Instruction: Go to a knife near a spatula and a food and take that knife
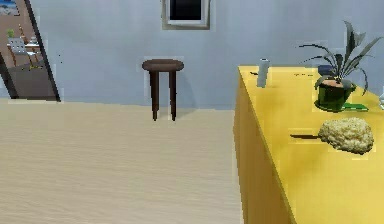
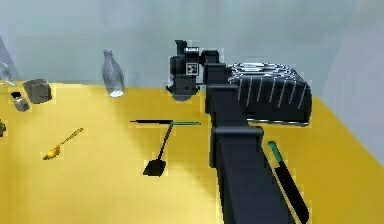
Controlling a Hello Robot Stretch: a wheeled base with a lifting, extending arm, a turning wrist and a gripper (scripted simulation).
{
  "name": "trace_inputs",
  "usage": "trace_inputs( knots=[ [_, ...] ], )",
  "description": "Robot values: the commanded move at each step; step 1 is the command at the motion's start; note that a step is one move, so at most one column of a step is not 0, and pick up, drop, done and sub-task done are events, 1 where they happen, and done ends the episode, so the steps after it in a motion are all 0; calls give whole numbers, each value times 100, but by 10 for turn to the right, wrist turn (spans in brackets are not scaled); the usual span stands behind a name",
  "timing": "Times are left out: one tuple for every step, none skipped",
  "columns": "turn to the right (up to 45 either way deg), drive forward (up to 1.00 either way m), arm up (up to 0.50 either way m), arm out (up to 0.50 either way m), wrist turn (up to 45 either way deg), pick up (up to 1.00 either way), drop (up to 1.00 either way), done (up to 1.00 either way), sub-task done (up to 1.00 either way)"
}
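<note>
Down at the gripper's (image 2: pixel 183 92) six o'clock, the knife (image 2: pixel 160 122) lay just beside the spatula (image 2: pixel 157 160); I worried I'd snag the wrong handle. Pincer state, couldn't tell.

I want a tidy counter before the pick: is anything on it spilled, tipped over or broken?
Nothing stands out. The glass bottle stands upright on the yellow counter; the green-handled knife, black spatula and gold spoon lie flat on it. No spill or damage shows.
</note>
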Motion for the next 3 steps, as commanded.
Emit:
trace_inputs(
  knots=[
    [0,0,0,0,60,0,0,0,0],
    [0,0,-14,0,0,0,0,0,0],
    [0,0,0,0,0,100,0,0,0]
  ],
)
